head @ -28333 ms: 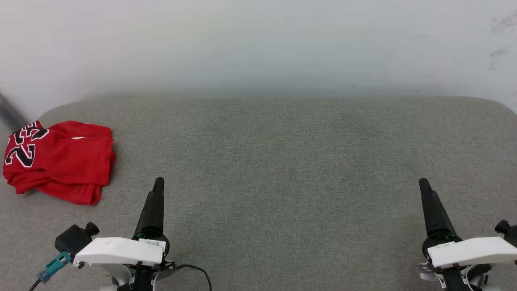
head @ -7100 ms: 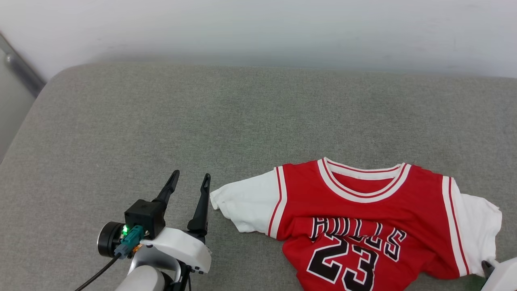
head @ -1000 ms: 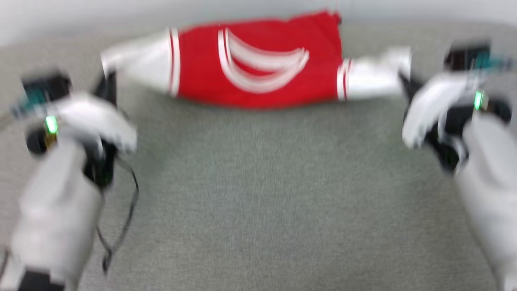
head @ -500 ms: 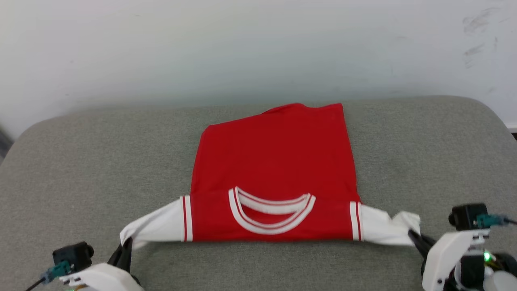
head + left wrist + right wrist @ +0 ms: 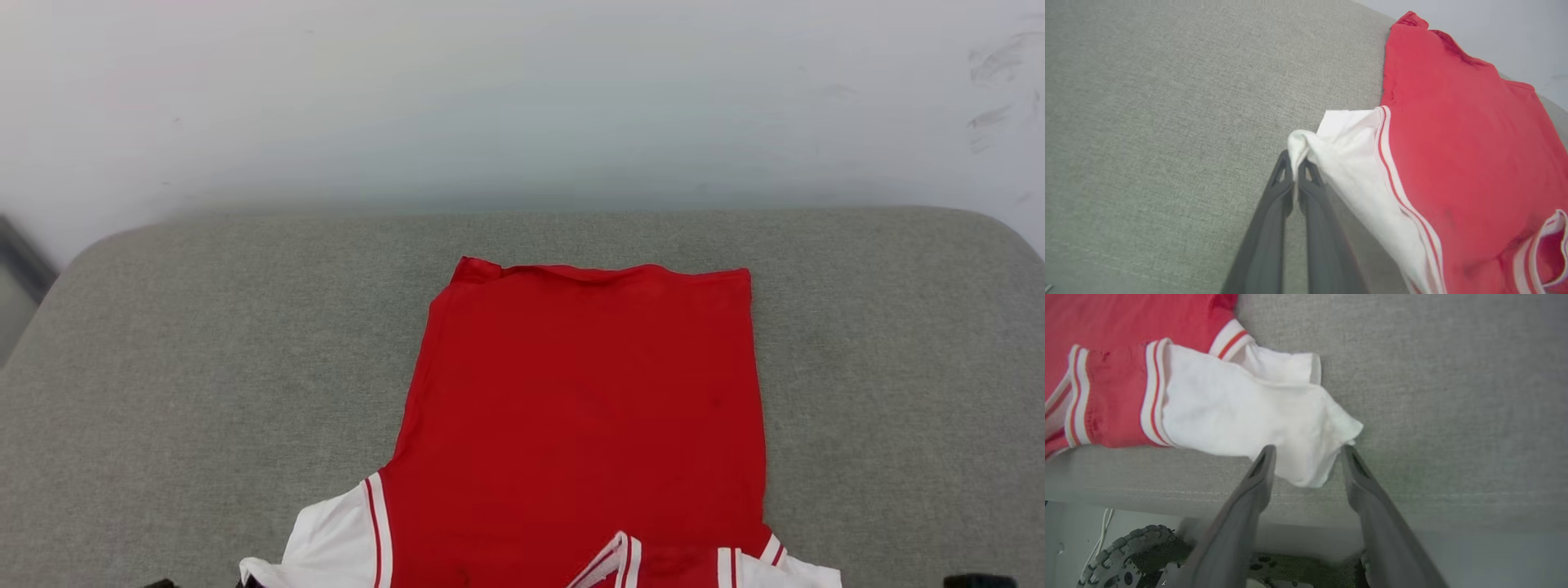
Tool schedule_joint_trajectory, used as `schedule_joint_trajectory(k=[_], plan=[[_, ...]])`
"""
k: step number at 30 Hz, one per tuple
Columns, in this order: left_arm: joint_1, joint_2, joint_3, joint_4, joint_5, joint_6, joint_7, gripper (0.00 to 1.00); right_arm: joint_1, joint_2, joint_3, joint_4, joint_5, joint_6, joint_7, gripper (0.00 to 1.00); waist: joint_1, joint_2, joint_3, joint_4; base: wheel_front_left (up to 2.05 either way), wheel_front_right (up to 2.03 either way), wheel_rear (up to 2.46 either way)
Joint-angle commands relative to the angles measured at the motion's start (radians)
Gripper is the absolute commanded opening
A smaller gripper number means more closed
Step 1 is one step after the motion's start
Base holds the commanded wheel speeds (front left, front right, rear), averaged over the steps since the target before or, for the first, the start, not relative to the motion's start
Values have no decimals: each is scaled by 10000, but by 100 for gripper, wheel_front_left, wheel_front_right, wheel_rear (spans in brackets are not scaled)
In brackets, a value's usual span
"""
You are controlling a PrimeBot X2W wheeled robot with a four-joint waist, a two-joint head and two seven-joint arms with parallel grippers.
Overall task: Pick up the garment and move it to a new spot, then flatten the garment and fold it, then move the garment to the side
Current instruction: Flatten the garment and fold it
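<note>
The garment lies red back up on the grey cushion, hem towards the wall, collar and white sleeves at the near edge. In the left wrist view my left gripper is shut on the bunched tip of the left sleeve, which is lifted slightly off the cushion beside the red body. In the right wrist view my right gripper stands open, its fingers astride the tip of the right sleeve. That sleeve lies loose on the cushion next to the red shoulder.
A white wall rises behind the cushion. The right sleeve lies close to the cushion's front edge, below which the robot's wheeled base shows. Bare grey fabric extends on both sides of the shirt.
My right gripper has opened and let go of the right sleeve. The left stays shut on its sleeve. The shirt has been drawn towards me, so the shoulders now sit at the head view's bottom edge.
</note>
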Motion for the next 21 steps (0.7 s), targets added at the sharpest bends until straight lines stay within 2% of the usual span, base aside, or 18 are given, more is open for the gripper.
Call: schedule_joint_trajectory(k=[1, 2, 6, 10, 15, 21], plan=[[-130, 84, 14, -60, 77, 46, -62, 0, -155, 54, -105, -135, 17, -7, -147, 100, 2, 0, 23, 37, 0, 0, 0], [-266, 86, -39, -291, 187, 105, -69, 0, -527, 188, -439, -355, -40, -6, -525, 100, 2, 0, 58, 115, 0, 0, 0], [-455, 161, -103, -727, 429, 225, -54, 0, -1755, 308, -1102, -243, -242, -6, -931, 100, 2, 0, 230, 261, 0, 0, 0], [-833, 300, -225, -1253, 751, 340, 11, 0, -3659, 110, -1529, 737, -290, -7, -796, 100, 2, 0, 786, 566, 0, 0, 0], [-1676, 320, -355, -1806, 1104, 203, 16, 0, -6623, -330, -1525, 2519, -386, -7, 41, 100, 2, 0, 2067, 1110, 0, 0, 0], [-2797, 148, -732, -2226, 1576, -78, 44, 0, -9438, -940, -1565, 4462, -918, -6, 1852, 100, 2, 0, 3257, 1926, 0, 0, 0]])
